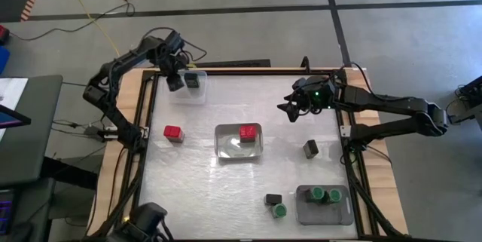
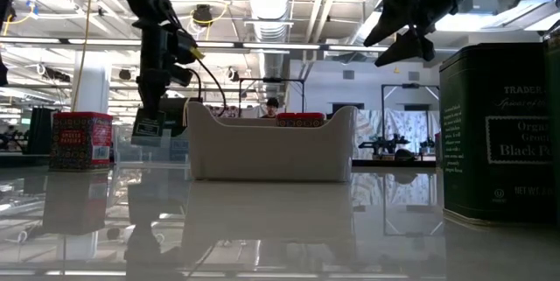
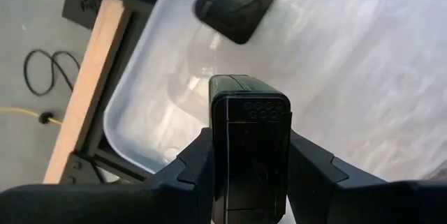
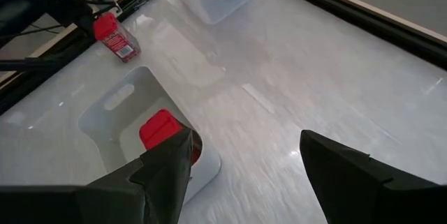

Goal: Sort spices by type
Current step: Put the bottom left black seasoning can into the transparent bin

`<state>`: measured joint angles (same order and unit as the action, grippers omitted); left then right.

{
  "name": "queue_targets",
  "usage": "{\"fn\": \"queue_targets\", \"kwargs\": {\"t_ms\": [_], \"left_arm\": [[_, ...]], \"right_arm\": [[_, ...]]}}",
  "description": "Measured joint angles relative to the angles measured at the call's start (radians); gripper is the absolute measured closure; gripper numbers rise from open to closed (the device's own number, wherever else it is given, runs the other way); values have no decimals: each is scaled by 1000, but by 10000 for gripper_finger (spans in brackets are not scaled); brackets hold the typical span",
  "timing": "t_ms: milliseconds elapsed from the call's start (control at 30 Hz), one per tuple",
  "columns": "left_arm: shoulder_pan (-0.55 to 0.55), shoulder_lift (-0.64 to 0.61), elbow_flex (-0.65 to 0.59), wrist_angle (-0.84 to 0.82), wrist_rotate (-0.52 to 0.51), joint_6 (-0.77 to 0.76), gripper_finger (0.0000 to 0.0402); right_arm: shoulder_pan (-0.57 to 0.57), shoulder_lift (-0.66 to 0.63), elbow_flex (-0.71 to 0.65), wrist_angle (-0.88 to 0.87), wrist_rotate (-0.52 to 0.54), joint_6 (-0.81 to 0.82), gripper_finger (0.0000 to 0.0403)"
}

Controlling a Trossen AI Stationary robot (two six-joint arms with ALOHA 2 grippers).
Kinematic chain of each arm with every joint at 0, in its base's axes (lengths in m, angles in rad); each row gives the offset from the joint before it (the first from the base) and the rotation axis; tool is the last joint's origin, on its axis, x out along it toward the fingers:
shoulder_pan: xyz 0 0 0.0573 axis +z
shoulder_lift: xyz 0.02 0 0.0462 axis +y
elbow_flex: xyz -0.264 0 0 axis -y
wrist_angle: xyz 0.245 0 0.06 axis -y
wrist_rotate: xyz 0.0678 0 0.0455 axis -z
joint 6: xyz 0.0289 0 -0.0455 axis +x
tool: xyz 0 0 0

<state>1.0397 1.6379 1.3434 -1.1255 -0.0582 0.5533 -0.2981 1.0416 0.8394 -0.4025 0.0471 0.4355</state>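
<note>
Sorting is partway along, by the look of how things lie: the left gripper (image 3: 248, 165) hangs over the clear tray (image 1: 197, 95) at the table's far left corner, its fingers clenched on a black spice box (image 3: 249, 144), and a second black box (image 1: 193, 80) already lies inside that tray. The step in hand looks like the drop of this black one beside its fellow. From the low view the held box (image 2: 149, 126) hangs above the table surface, so the next move calls for lowering it within the tray walls, clear of the box already there, and only then letting the fingers part. The right gripper (image 1: 288, 111) hovers high over the table's far right part with its fingers spread and nothing between them. Elsewhere, a red-capped spice (image 1: 247, 132) sits in the white tray (image 1: 226, 150) at mid-table, while another red one (image 1: 173, 133) stands loose on the table to that tray's left. Two green-capped spices (image 1: 324, 194) stand in the grey tray (image 1: 340, 213) at the near right; a third green one (image 1: 279, 210) and a black box (image 1: 273, 199) stand touching just left of it, and one more black box (image 1: 311, 148) stands alone farther back on the right side.
</note>
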Motion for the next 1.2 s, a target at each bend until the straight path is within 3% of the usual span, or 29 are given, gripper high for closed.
{"fn": "queue_targets", "kwargs": {"t_ms": [233,467,800,1000,1200], "left_arm": [[-34,0,0,24,-11,169,278],[-57,0,0,24,4,185,278],[-131,0,0,16,8,350,278],[-130,0,0,-4,3,521,278],[-116,0,0,37,1,577,278]], "right_arm": [[0,0,0,0,1,-17,111],[0,0,0,0,1,-21,111],[0,0,0,0,2,-18,111],[0,0,0,9,2,-17,111],[0,0,0,9,2,2,111]]}}
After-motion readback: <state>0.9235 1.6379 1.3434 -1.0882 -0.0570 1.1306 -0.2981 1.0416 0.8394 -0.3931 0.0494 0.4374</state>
